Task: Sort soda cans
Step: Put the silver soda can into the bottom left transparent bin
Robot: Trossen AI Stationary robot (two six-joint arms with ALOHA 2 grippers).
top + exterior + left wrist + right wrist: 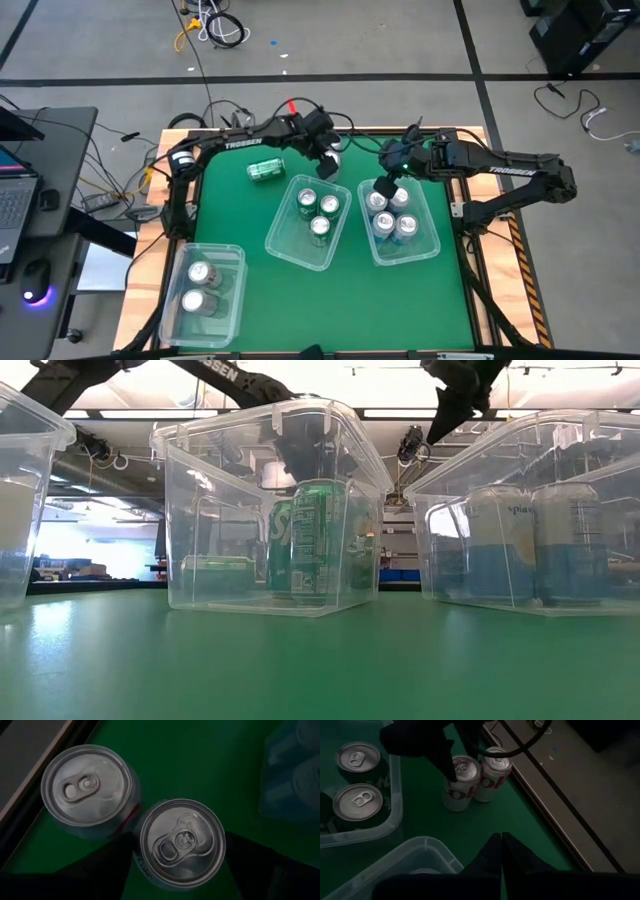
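Note:
Two silver-white cans stand upright side by side near the table's far edge. My left gripper (pixel 180 855) is above them, its fingers down around one can (pixel 182 842); the other can (pixel 87 785) stands free beside it. A green can (pixel 266 170) lies on its side on the mat. The middle bin (pixel 285 245) holds three green cans, the right bin (pixel 430 245) several blue ones, the left bin (pixel 228 305) two silver ones. My right gripper (pixel 501 845) is shut and empty, hovering over the right bin's far rim (pixel 385 187). My left gripper pinches the silver-white can's side wall (pixel 142 865) between its two fingers (pixel 102 865), coming from above and pointing down. The can stands upright on the mat, its base on the table (pixel 454 802), right beside the second can (pixel 492 770).
The three clear bins take up the mat's middle, right and near-left. The table's wooden far edge (pixel 545 805) runs close behind the two silver cans. Open green mat lies between the bins and along the near edge (pixel 340 310).

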